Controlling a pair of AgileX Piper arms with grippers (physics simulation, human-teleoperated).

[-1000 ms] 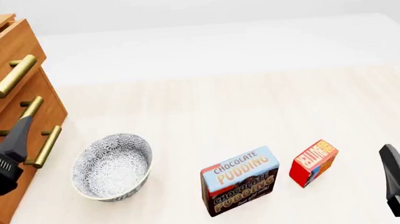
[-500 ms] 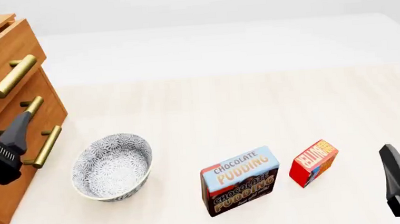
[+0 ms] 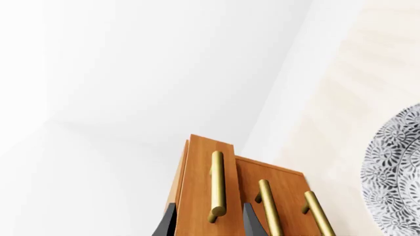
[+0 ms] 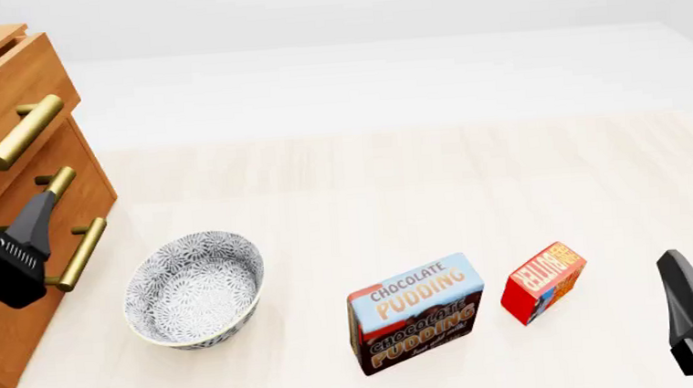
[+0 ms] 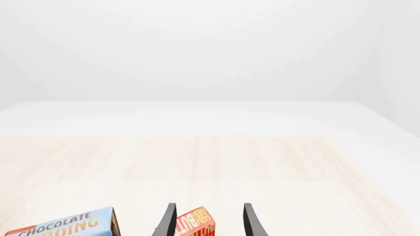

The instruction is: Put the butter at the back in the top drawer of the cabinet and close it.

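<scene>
Listing by size, we log: cabinet at table's left edge, top drawer shut; patterned bowl; pudding box; butter just right of it. Left gripper fingers apart before drawer handle; right gripper fingers apart near butter.

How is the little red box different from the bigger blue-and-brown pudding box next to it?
The small red butter box with orange and white panels is about half the size of the blue-and-brown Chocolate Pudding box. The butter box is mostly red; the pudding box is light blue above and dark brown below. The butter box's lettering runs slanted, the pudding box's nearly level. Both stand upright on the pale wooden table.
</scene>
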